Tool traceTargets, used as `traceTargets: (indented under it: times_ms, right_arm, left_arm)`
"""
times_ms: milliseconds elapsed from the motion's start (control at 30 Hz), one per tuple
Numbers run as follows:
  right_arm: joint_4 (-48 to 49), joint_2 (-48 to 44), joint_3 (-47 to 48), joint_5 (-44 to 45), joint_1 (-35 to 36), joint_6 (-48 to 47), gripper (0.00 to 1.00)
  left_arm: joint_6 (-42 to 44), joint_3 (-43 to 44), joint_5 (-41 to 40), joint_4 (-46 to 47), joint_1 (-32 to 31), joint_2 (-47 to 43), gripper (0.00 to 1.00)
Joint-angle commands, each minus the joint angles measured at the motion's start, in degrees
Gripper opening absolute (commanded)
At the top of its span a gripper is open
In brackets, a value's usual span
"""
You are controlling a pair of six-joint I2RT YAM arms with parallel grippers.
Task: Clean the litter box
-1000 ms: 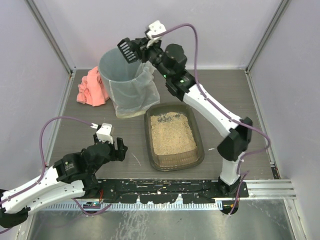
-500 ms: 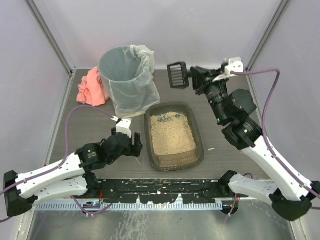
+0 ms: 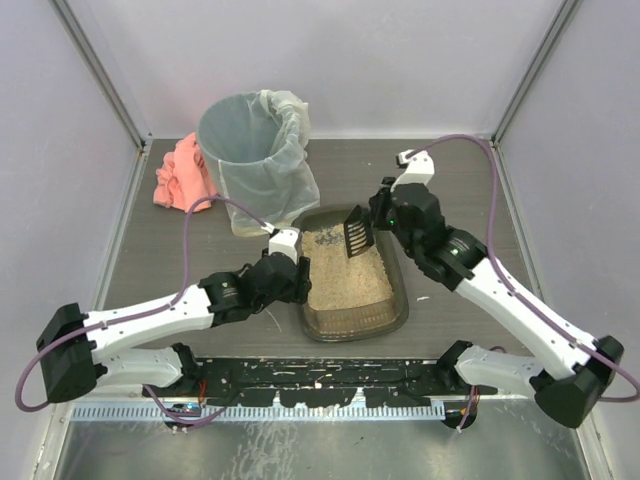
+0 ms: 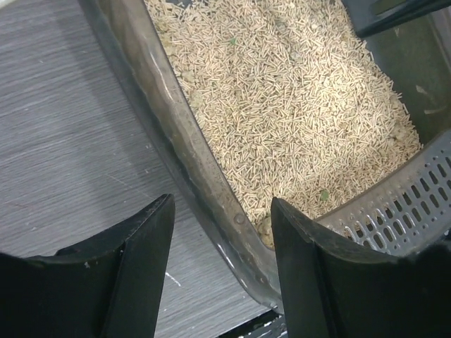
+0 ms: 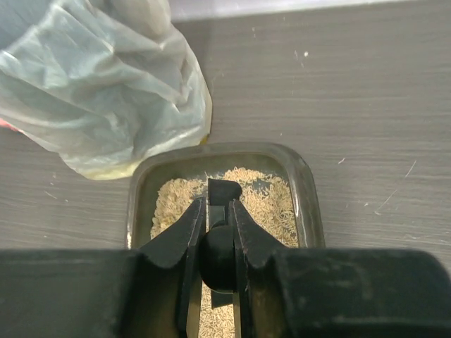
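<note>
The litter box (image 3: 403, 290) sits in the middle of the tabletop (image 3: 160, 260), just in front of the round bin (image 3: 245, 140). A pink cloth (image 3: 183, 175) lies behind, next to the bin. The box is full of pale litter (image 3: 345, 275), and some dark bits (image 3: 325, 238) lie at its far end.

The right pincer (image 5: 219, 218) is squeezed tight on the handle of the little black scoop (image 3: 357, 232). The scoop hangs over the far end of the box, close to the dark bits, with its front edge tipped down.

The left pincer (image 3: 298, 280) is wide, with one finger on each side of the left wall of the box. It is not gripping the wall yet.

The job now looks like scooping out the dirty bits. To do it well, the left pincer should close on the wall first, so the box does not slide. Then the scoop should go in low and flat, slip under the dark bits, and push slowly. A small shake would let clean litter drop through the slots. The scoop should stay level on the way to the bin, so nothing spills.
</note>
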Motion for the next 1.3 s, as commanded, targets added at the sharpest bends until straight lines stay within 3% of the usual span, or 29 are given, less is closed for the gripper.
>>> traceTargets:
  times_ms: [0, 300, 567, 900, 1267]
  right_arm:
    - [3.7, 5.7, 0.4, -0.2, 0.0, 3.5, 0.01]
    - [14.7, 16.6, -1.7, -7.7, -4.0, 4.3, 0.01]
    - [19.2, 23.8, -4.3, -8.6, -4.2, 5.2, 0.01]
    - [23.8, 26.1, -13.4, -13.4, -4.2, 12.7, 0.01]
    - [32.9, 26.2, -22.0, -24.9, -4.2, 23.5, 0.01]
  left_arm:
    - [-1.5, 2.7, 0.0, 6.4, 0.1, 3.0, 0.58]
    - [-1.2, 4.2, -1.2, 6.2, 0.2, 9.5, 0.48]
    - [-1.3, 3.9, -0.8, 6.0, 0.1, 12.7, 0.4]
    - [0.1, 4.7, -0.6, 5.7, 0.1, 14.9, 0.23]
    - [0.7, 5.1, -1.1, 4.9, 0.1, 15.7, 0.05]
